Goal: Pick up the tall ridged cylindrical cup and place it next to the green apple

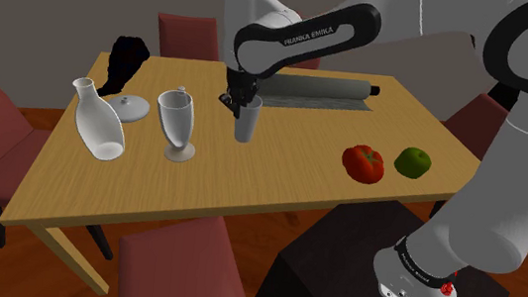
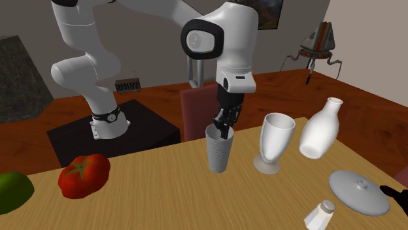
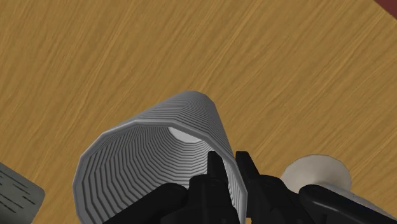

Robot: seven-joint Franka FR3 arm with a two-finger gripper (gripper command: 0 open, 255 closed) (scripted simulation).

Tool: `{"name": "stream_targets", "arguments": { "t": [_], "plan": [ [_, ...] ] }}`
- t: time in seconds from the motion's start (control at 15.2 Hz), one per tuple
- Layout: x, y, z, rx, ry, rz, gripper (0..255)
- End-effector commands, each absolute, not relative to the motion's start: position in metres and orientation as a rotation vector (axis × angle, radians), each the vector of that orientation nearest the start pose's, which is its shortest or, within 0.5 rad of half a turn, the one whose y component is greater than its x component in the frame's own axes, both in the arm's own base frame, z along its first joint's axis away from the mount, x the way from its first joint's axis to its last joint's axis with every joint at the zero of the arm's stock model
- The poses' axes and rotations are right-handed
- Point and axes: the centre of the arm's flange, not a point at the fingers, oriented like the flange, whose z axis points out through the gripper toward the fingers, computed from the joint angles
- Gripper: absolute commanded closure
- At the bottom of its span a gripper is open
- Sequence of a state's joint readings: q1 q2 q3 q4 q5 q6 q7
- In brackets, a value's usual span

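Wooden surface (image 1: 247,196), rectangular, with visible grain. On it, from the shoulder view's left:
- white bottle (image 1: 97,122), upright
- round lid (image 1: 133,108), just behind the bottle
- footed glass (image 1: 177,124), upright
- grey ridged cup (image 1: 246,126), upright, near the middle

Toward the right edge, a red tomato (image 1: 363,163) and a green apple (image 1: 412,163) sit just beside each other, not touching. A grey roll (image 1: 318,88) lies along the far edge. A small shaker (image 2: 320,214) rests near the lid.

In the shoulder view the cup (image 1: 245,126) stands mid-surface (image 1: 248,186), with the gripper (image 1: 240,104) on its rim. Left of it is the goblet (image 1: 177,124), then the carafe (image 1: 98,122), with the lid (image 1: 132,108) behind. To the right lie the tomato (image 1: 363,163) and, just beside it, the apple (image 1: 412,163). A roll (image 1: 317,90) lies behind the cup.
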State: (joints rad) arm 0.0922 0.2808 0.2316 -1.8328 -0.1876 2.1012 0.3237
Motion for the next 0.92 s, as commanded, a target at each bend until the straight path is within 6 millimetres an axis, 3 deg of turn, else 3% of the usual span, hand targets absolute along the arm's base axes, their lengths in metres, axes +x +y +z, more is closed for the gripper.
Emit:
{"name": "stream_targets", "arguments": {
  "t": [0.0,0.86],
  "plan": [
    [0.597,0.182,0.393,-3.232,-0.14,-0.046,255],
    [0.597,0.182,0.462,-3.232,-0.14,-0.046,255]
  ]
}}
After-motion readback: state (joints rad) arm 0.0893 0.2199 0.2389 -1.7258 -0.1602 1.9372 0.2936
